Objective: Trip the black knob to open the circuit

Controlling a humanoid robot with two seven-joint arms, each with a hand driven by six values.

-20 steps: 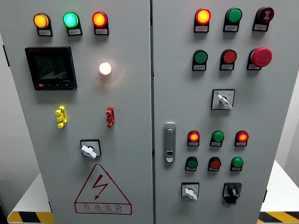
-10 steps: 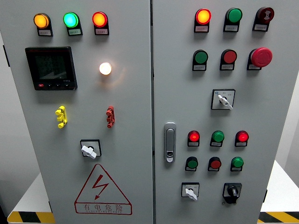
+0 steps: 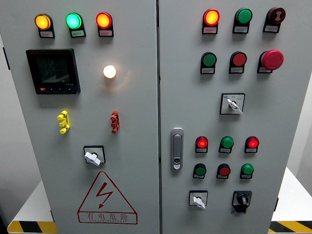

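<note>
The black knob (image 3: 241, 200) sits at the lower right of the grey cabinet's right door (image 3: 234, 117), its pointer roughly upright with a slight tilt. To its left is a white selector knob (image 3: 198, 200). Neither of my hands nor arms shows in the head view.
The right door carries lit red lamps (image 3: 202, 143), green and red buttons, a red mushroom stop button (image 3: 272, 59), a white selector (image 3: 232, 104) and a chrome door latch (image 3: 177, 148). The left door has a meter display (image 3: 52, 70), a lit white lamp (image 3: 109, 71) and a warning triangle (image 3: 106, 198).
The view has shifted a pixel or two; the red lamps in the lower row look slightly dimmer than one second ago. Nothing else moved.
</note>
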